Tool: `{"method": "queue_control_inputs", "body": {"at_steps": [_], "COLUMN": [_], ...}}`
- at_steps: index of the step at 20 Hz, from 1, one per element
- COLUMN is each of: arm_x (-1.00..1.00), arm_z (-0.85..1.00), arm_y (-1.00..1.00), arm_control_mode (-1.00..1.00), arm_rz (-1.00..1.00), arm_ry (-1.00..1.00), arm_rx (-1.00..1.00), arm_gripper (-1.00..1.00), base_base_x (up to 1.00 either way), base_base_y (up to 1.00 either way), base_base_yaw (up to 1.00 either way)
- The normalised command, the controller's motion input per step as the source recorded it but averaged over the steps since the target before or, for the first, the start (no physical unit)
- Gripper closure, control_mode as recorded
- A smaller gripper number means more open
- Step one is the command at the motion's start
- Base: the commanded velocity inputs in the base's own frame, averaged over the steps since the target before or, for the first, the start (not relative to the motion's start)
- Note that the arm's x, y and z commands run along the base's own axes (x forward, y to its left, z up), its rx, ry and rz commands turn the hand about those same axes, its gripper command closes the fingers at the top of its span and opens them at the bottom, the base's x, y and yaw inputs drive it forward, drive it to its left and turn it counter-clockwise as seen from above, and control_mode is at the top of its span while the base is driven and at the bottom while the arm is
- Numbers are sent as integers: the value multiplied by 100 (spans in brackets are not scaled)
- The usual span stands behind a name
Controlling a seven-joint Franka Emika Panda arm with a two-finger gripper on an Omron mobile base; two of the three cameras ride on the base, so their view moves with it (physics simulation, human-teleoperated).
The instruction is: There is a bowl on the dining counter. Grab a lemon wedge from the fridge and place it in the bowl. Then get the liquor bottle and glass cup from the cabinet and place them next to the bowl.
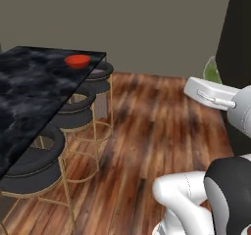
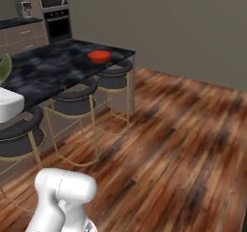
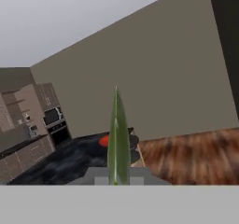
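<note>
Edge-on, the lemon wedge (image 3: 117, 139) stands pinched between the fingers (image 3: 116, 178), long axis running straight out from them.

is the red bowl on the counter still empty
Cannot tell for sure: the red bowl shows only red, too small. A green wedge sits in the jaws.

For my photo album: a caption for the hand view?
Gripper holding a green lemon wedge, facing the red bowl.

Both base views look forward over the counter (image 1: 29, 92); the hand view faces it from afar.
</note>
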Motion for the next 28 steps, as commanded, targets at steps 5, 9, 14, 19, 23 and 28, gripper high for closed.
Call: {"method": "queue_control_inputs", "body": {"at_steps": [5,9,14,19,23,28], "arm_x": [0,0,0,0,0,0], "arm_z": [0,0,0,0,0,0], "arm_y": [0,0,0,0,0,0], "arm_control_mode": [100,100,100,100,100,100], "arm_rz": [0,0,0,0,0,0], "arm_ry": [0,0,0,0,0,0], "arm_rx": [0,0,0,0,0,0], "arm_gripper": [100,100,100,100,100,100], "base_base_x": [94,92,83,70,57,55], "base_base_y": [-54,-55,-62,-63,-65,-64], "base_base_yaw": [37,37,35,36,37,38]}}
